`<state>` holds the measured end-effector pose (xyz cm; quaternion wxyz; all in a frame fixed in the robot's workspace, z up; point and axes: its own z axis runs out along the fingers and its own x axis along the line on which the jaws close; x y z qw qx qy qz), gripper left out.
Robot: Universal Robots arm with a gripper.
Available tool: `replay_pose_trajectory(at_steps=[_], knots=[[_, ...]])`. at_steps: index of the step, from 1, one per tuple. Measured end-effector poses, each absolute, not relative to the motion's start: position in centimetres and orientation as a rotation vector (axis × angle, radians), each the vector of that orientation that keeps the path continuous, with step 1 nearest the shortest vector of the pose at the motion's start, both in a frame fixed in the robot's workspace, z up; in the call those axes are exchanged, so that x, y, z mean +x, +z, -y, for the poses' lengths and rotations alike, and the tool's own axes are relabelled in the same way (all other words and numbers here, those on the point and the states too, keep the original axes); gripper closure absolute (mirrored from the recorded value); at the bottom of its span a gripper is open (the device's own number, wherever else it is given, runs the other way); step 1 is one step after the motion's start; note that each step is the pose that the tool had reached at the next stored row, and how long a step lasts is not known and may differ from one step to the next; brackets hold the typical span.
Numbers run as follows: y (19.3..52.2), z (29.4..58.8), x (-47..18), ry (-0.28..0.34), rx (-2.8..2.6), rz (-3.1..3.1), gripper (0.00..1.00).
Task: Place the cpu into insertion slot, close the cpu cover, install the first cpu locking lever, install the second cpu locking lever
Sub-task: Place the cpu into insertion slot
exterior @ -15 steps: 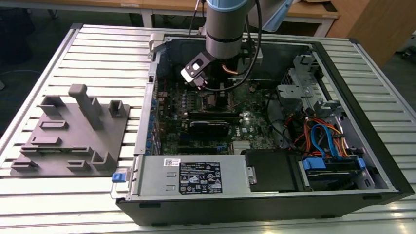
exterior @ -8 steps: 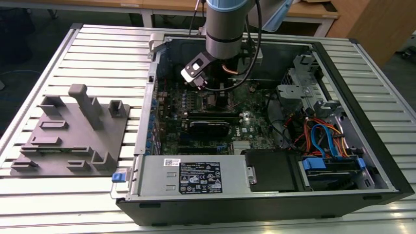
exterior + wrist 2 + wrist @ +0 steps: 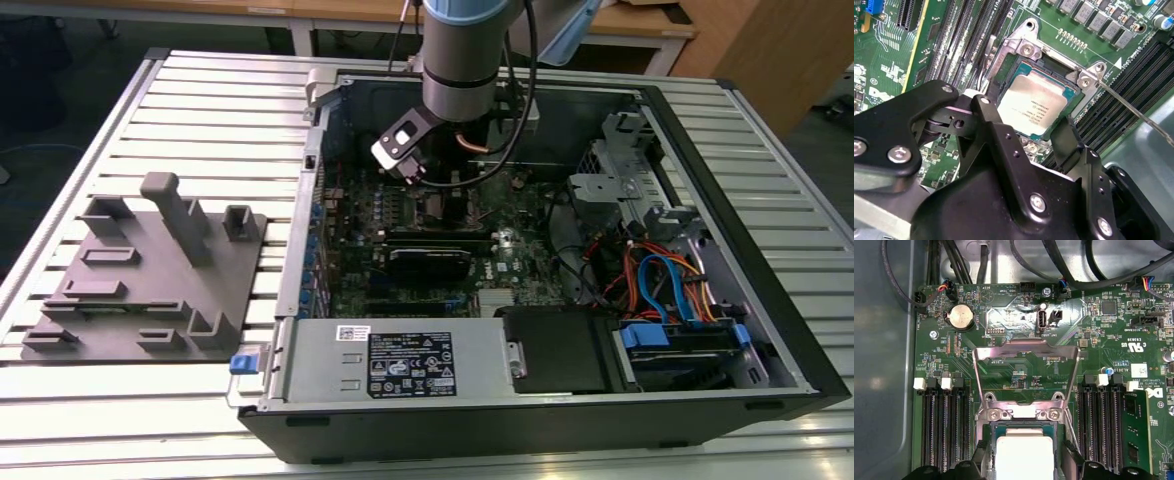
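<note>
Slatted table [image 3: 200, 100] with computer case [image 3: 534, 432], grey fixture [image 3: 134, 300]

cpu [image 3: 1033, 107]: pale silver-beige face
cpu cover [image 3: 1026, 352]: plain grey metal
motherboard [image 3: 936, 359]: green with pale print
memory slots [image 3: 941, 425]: black
gripper [image 3: 1026, 124]: black
</note>
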<state>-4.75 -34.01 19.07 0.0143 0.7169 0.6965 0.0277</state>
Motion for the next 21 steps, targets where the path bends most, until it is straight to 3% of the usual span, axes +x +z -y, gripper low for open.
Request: replay_pose_trajectory(at_steps=[14,17,21], knots=[[20.3,34.0,-4.7,0.084,2.233,-2.169,0.34],[20.6,34.0,-4.7,0.082,2.234,-2.170,0.53],[20.7,34.0,-4.6,0.082,2.234,-2.170,0.64]])
